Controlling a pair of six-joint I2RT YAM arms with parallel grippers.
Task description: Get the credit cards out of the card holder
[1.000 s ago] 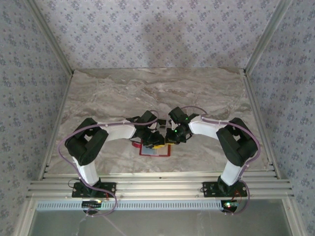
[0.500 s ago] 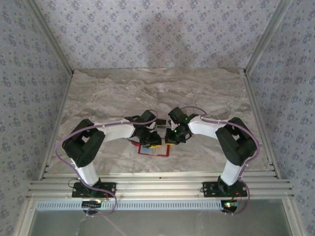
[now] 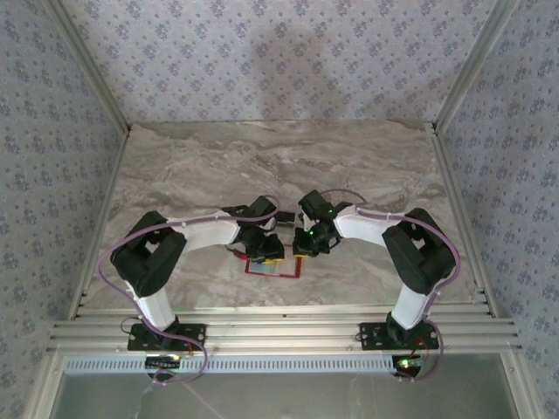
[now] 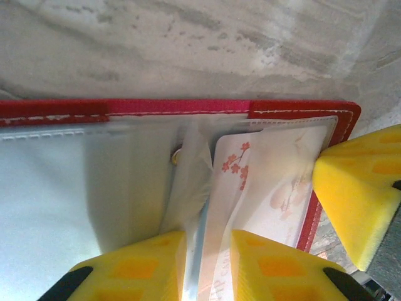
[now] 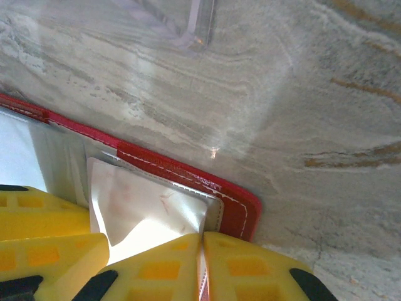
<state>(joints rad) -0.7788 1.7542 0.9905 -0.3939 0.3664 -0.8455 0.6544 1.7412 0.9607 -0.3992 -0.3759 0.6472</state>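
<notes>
Lately, left arm [image 3: 205, 231] shifted slightly over card holder [image 4: 294, 110]; left jaws stood part open at the edge of a credit card [image 4: 269, 182] inside it; right jaws, closed, clamped its corner; cards not yet out.

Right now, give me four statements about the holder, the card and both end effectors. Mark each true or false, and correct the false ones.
1. The card holder lies open on the table. True.
2. The right end effector hangs wide open over bare marble. False: its fingers are closed together on the holder's red corner.
3. The blossom-printed card lies loose on the table. False: it sits inside the holder, under a clear sleeve.
4. The left end effector has its fingers at that card's edge, beside the right one. True.
</notes>
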